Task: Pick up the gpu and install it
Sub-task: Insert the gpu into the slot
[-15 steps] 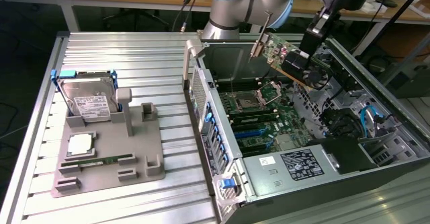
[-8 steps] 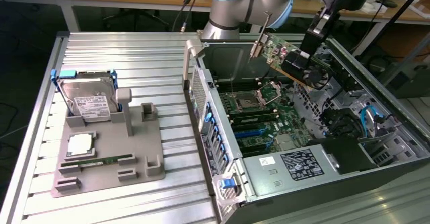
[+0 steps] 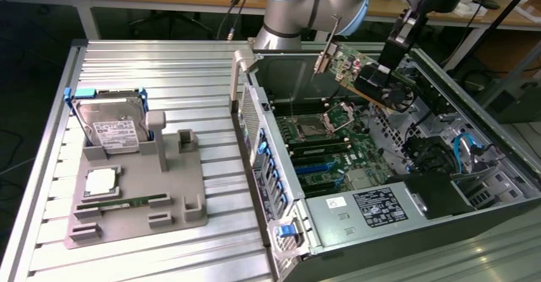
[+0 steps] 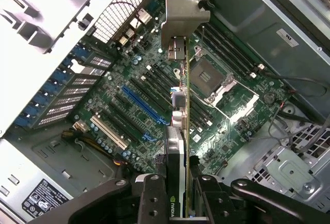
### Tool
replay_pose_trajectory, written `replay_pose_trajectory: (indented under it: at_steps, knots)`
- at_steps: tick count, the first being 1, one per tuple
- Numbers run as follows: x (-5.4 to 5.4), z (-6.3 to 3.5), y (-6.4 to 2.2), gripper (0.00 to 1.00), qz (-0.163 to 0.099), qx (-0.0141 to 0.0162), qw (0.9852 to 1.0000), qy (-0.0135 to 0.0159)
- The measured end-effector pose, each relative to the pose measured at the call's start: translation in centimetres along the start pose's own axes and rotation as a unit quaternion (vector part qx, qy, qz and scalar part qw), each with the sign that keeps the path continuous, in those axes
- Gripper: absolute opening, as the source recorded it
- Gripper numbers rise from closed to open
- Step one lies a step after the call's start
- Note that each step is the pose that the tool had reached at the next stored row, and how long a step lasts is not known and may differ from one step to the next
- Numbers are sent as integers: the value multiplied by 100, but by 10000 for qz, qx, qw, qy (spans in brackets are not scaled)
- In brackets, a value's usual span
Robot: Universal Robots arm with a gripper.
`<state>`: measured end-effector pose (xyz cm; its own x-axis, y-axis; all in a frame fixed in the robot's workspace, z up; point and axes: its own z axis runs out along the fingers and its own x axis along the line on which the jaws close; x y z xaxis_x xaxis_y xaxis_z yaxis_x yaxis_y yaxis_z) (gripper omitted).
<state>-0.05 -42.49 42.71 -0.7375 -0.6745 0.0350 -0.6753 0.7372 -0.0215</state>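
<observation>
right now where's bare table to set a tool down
Free: the table beyond the hard drive, and the strip between the grey tray and the computer case. Crowded: inside the case, where the gripper holds the gpu over the motherboard.

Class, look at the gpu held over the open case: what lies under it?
Under the gpu is the motherboard, its blue slot and CPU socket showing either side. The strip of board right beneath the card's edge is covered.

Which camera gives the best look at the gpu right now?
The exterior view: the gpu shows broadside, tilted above the open case, board and fan visible. The wrist view shows it edge-on, held by the gripper.
</observation>
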Motion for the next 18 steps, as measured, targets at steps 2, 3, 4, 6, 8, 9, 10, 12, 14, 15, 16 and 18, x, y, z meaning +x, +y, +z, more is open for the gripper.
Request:
replay_pose_trajectory:
  at_steps: [2,3,4,6,8,9,10,12,14,15,16,18]
  knots:
    - [0,0,1,27,-35,1,10000,-1]
    - [-1,0,1,27,-54,2,10000,-1]
    - [0,0,1,27,-75,3,10000,-2]
    - [-1,0,1,27,-115,4,9999,-2]
    - [-1,0,1,27,-155,6,9999,-3]
    - [-2,0,2,27,-176,6,9998,-4]
    - [-2,0,2,27,-204,8,9998,-4]
    - [-3,0,3,27,-291,10,9996,-7]
    - [-3,0,3,27,-377,13,9993,-8]
    - [-3,0,3,27,-418,15,9991,-9]
    - [-3,0,4,27,-466,17,9989,-10]
    - [-5,-1,5,27,-556,16,9985,-18]
